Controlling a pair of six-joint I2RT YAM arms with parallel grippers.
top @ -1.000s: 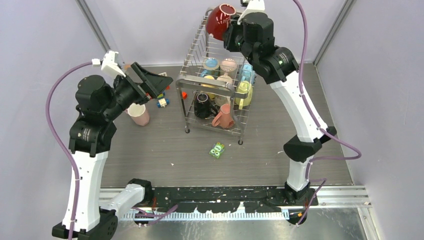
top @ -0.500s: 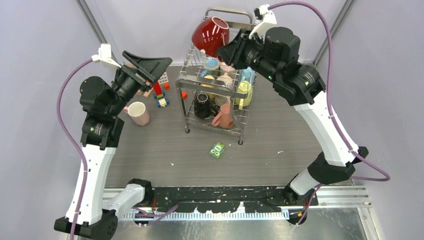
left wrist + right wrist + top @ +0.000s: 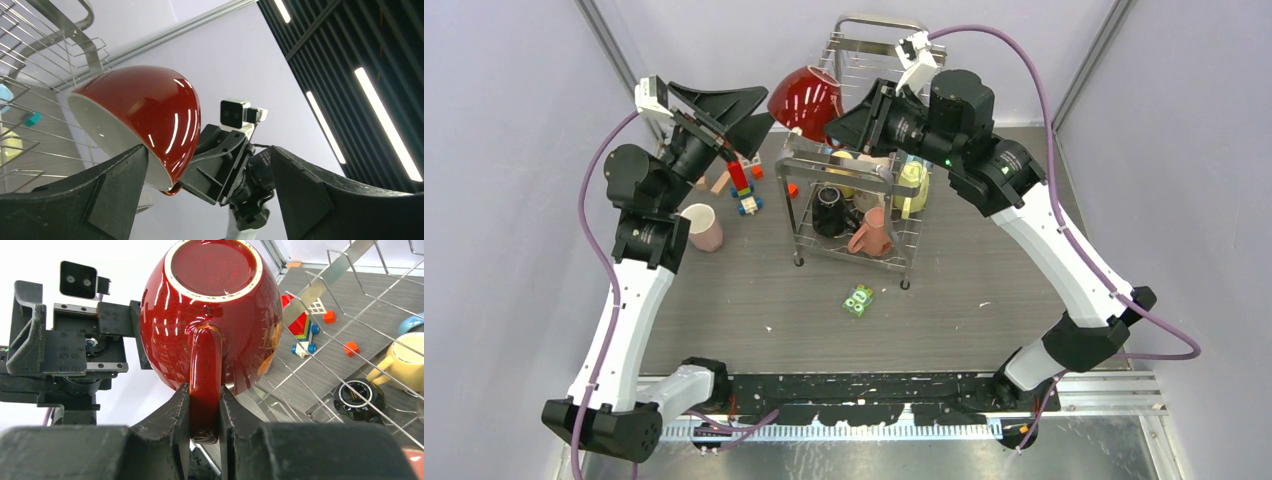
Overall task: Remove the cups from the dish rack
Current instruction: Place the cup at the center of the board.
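My right hand (image 3: 204, 407) grips the red mug (image 3: 210, 320) by its handle; my left hand (image 3: 207, 150), wide open just short of it, should straddle the bowl squarely before closing.

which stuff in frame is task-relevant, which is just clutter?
Job:
- dark red mug, handle clamped in the right gripper
- dish rack holding black mug, salmon mug, yellow mug
- pale pink mug on the table
- left gripper, open, near the dark red mug

Clutter:
- toy blocks
- green packet
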